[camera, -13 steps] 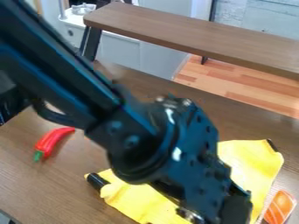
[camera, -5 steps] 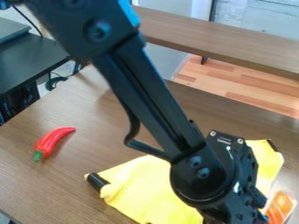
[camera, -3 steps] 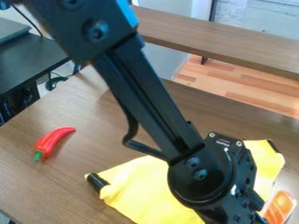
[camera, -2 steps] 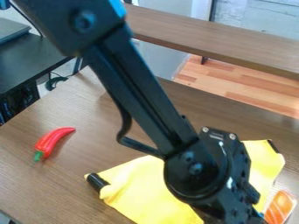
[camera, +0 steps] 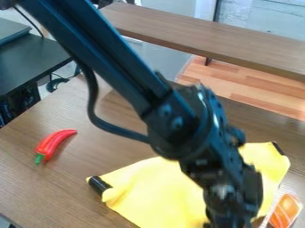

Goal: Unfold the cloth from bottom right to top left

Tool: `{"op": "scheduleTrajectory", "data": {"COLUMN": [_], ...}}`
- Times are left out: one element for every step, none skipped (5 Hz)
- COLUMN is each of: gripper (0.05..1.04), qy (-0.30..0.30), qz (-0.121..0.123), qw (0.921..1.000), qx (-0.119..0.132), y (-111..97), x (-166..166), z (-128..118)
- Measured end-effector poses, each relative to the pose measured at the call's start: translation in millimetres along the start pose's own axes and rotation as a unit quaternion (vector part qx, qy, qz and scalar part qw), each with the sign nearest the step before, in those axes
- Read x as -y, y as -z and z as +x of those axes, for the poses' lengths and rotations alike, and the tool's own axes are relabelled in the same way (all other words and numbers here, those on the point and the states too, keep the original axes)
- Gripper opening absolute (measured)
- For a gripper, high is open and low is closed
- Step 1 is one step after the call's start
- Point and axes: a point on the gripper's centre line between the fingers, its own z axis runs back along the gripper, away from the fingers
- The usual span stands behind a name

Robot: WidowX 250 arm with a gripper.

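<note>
Brown wood-grained surface (camera: 35,187), bulky black end effector (camera: 235,213) over rumpled yellow fabric cloth (camera: 158,191); open or closed, we can't tell!

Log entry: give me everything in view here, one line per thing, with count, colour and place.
cloth: one, yellow with black corners, front of the brown table
toy chili pepper: one, red with green stem, left of the cloth
sushi piece: one, orange with pale stripes, lower right
table: one, brown, beneath these
bench: one, brown, behind
side table: one, black, upper left
floor: light wood, behind
arm: one, black, from top left
gripper: one, black, bottom right
</note>
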Motion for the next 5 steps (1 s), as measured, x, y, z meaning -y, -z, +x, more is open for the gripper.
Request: {"op": "scheduleTrajectory", "data": {"gripper": [0.048, 0.048, 0.048, 0.048, 0.048], "qy": [-0.046, -0.091, -0.126, -0.157, -0.185], "qz": [-0.014, -0.014, -0.023, -0.037, -0.046], "qw": [0.9988, 0.9957, 0.9917, 0.9869, 0.9814], "qx": [0.009, 0.013, 0.006, -0.007, -0.023], "y": [-5, -8, -3, 6, 17], "x": [-30, -57, -90, -116, -139], "z": [1, 3, -4, -13, -25]}}
